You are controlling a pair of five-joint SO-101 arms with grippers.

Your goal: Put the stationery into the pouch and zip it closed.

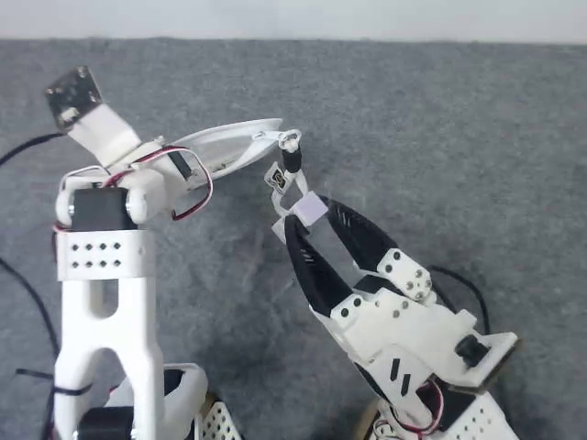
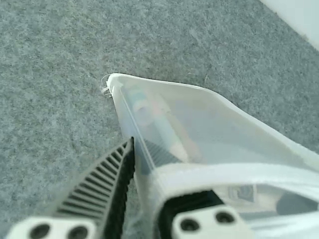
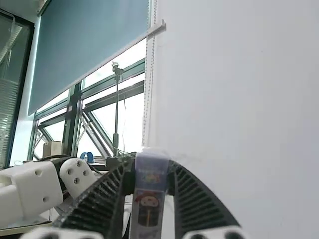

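A: Starting far L. What's the white L arm doing?
B: Its black ribbed claw (image 2: 143, 152) is pressing together on the clear soft-plastic zip pouch (image 2: 214, 129), one finger on each side of the wall. In the high view it's holding the pouch (image 1: 229, 145) at a tilt over the grey felt-like table cover (image 1: 459, 128), w/ the pointed end aiming at the other arm.
A: And the stationery?
B: It's lying inside the pouch. A pale pencil-shaped stick (image 2: 162, 127) is showing thru the wall, running lengthwise. Other bits next to it are too blurry to name.
A: Moving R, what's at the pouch tip?
B: A small metal zip slider (image 1: 291, 140) is sitting at the tip, and a short white strap (image 1: 292, 163) is hanging from it down toward the R arm. Can't tell how far the zip is run.
A: R claw?
B: The black R claw (image 1: 306, 218) is pinching a small pale lilac rectangular block beside the strap. From its own wrist cam, both fingers are squeezing the block between them, block standing upright w/ a little cartoon figure on it.
A: Anything behind that?
B: A teal roller blind (image 3: 89, 45) is hanging over a window, and a plain white wall (image 3: 239, 99) is standing beside it.
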